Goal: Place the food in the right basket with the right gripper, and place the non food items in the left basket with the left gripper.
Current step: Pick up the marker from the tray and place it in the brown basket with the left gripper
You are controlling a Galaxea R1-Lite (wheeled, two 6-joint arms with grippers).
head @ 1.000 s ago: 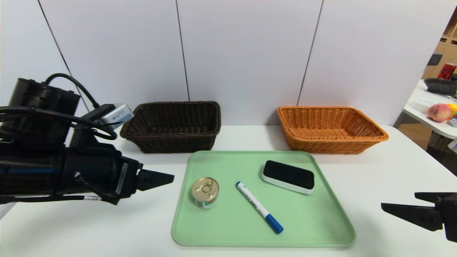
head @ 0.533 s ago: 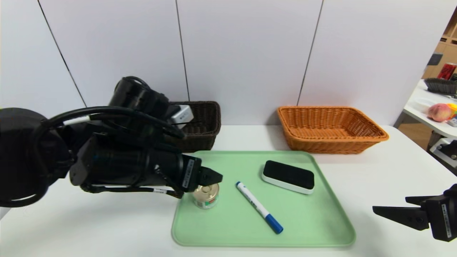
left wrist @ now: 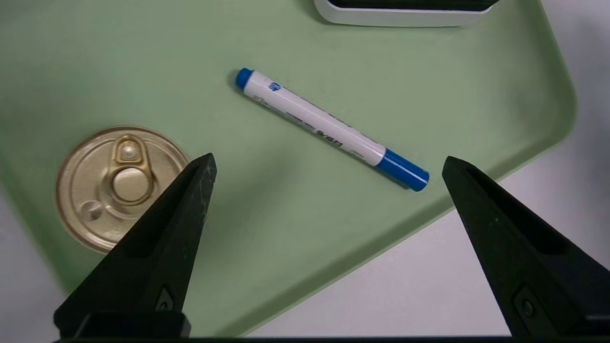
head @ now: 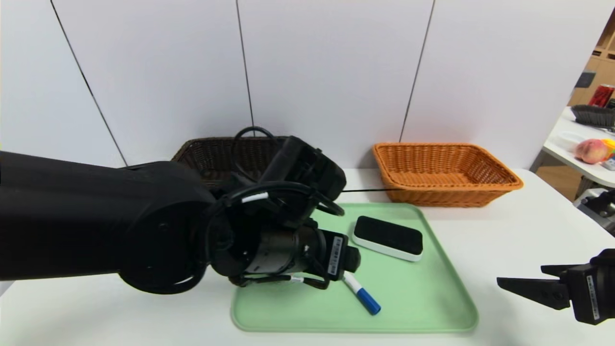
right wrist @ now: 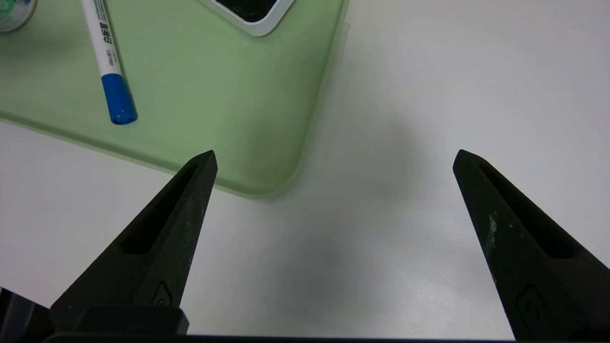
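Observation:
On the green tray (head: 432, 298) lie a black-and-white eraser (head: 388, 236) and a white marker (head: 362, 295) with a blue cap. My left arm hides the marker's far end and the can in the head view. The left wrist view shows my left gripper (left wrist: 329, 161) open above the tray. The marker (left wrist: 324, 126) lies just beyond its fingertips, and the gold-lidded can (left wrist: 121, 186) sits beside one finger. My right gripper (head: 521, 276) hovers open over the bare table to the tray's right, holding nothing (right wrist: 334, 154). The dark brown basket (head: 211, 154) and the orange basket (head: 444, 173) stand behind the tray.
A side table at the far right carries a peach (head: 591, 150), a red can (head: 601, 95) and a dark basket (head: 593, 115). My bulky left arm (head: 96, 221) spans the table's left half. A white wall stands close behind the baskets.
My left arm has swung right from the table's left side to above the tray, now covering the can. The right gripper has crept slightly left. Both stay open.

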